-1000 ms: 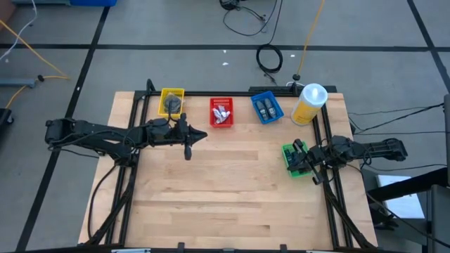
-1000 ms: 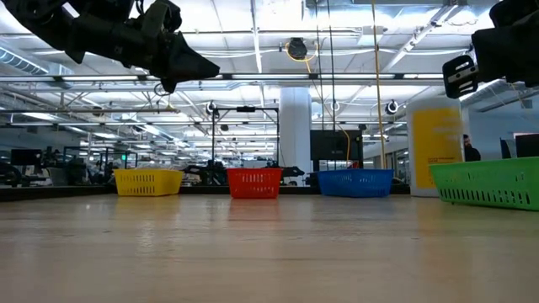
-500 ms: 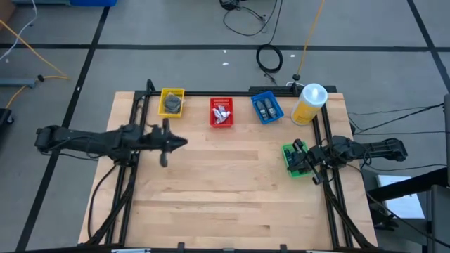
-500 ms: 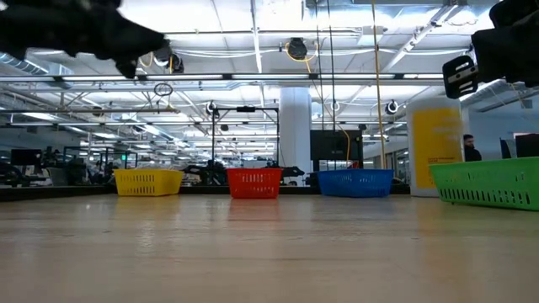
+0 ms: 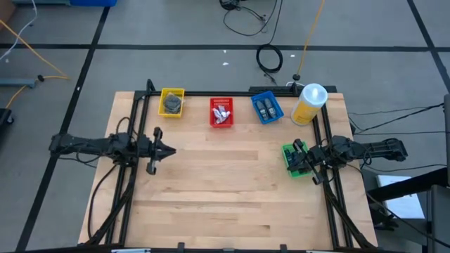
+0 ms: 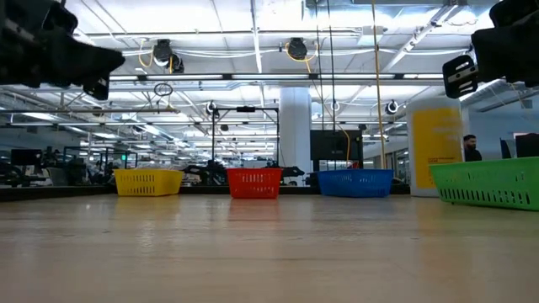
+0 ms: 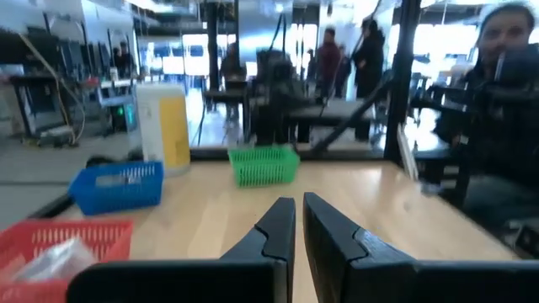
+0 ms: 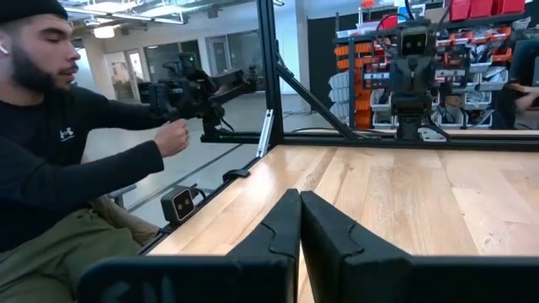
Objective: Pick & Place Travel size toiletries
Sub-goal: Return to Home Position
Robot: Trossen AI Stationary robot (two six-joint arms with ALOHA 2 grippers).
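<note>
The toiletries lie sorted in baskets along the far edge: dark-grey pieces in the yellow basket [image 5: 171, 102], white tubes [image 5: 221, 112] in the red basket [image 7: 59, 240], small dark bottles [image 5: 266, 108] in the blue basket [image 7: 118, 185]. My left gripper [image 5: 169, 149] [image 7: 296, 206] hangs shut and empty over the table's left part, well above the wood in the low view [image 6: 84, 63]. My right gripper [image 5: 299, 156] [image 8: 296, 200] is shut and empty above the green basket [image 5: 293, 160] at the right edge.
A big yellow bottle with a white cap [image 5: 309, 103] stands at the far right corner. The black frame rails [image 5: 133, 169] run along both sides. Bare wood [image 5: 225, 190] fills the middle and near half. People show beyond the table in both wrist views.
My left arm has drawn back from in front of the red basket toward the table's left edge and a little toward the near edge, its gripper staying shut and empty. The right arm and the baskets have kept still.
</note>
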